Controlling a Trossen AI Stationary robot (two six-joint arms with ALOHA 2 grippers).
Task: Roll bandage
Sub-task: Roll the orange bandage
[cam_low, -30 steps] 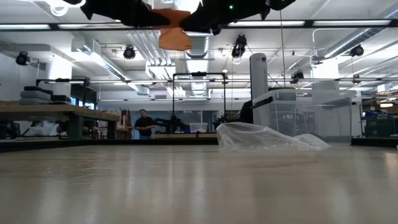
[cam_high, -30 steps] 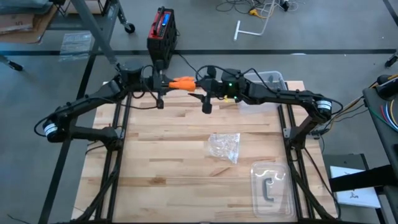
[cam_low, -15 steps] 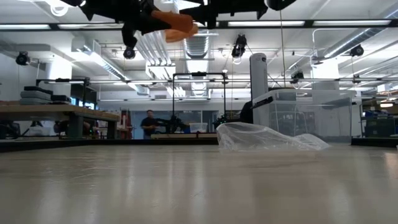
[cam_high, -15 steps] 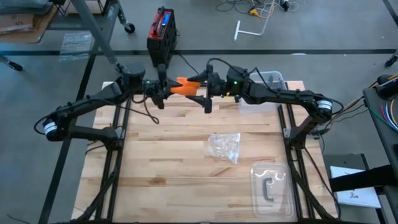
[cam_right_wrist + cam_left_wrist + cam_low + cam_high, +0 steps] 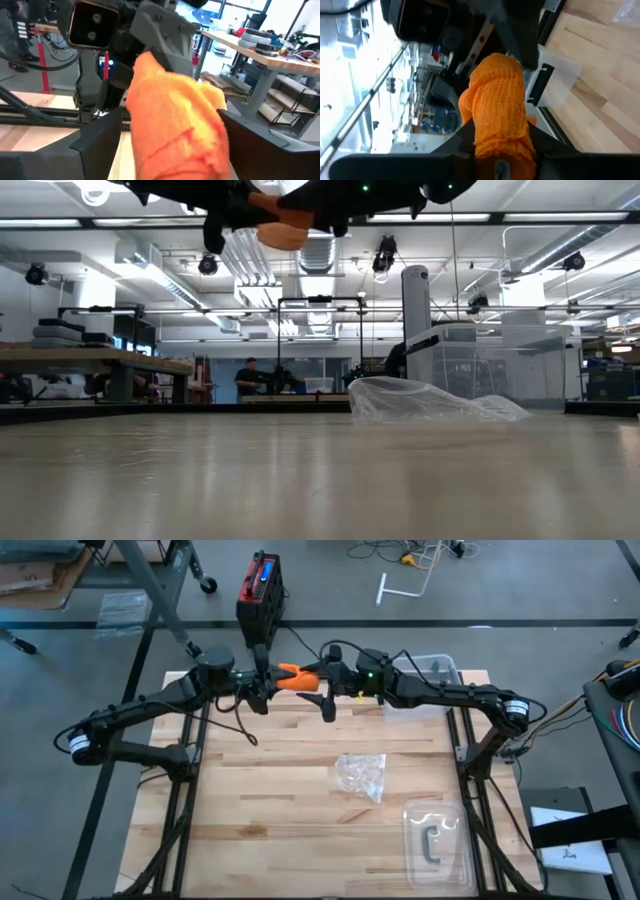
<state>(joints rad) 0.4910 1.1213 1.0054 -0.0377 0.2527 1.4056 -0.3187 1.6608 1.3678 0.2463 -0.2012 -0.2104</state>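
The orange bandage is a loose, thick roll held high above the table's far edge, between my two grippers. My left gripper comes from the table's left and is shut on it. My right gripper comes from the right, level and open. Its fingers stand on either side of the roll's other end. From the low view the bandage shows under the dark arms, far above the tabletop. My left gripper pinches the near end of the bandage roll between its two fingers. The fingers lie level and come from the table's left. The roll sticks out past the fingertips toward my right gripper, clear of the table. My right gripper: whether its fingers touch the roll, I cannot tell.
A crumpled clear wrapper lies mid-table, right of centre. A clear plastic shell with a dark piece sits at the near right. A clear bin stands at the far right, under my right arm. A red and black device is on the floor beyond.
My left gripper has rolled about its own pointing line, and the bandage has turned with it. The flap that hung below the roll has drawn up closer to the fingers. Both grippers stay high over the far edge.
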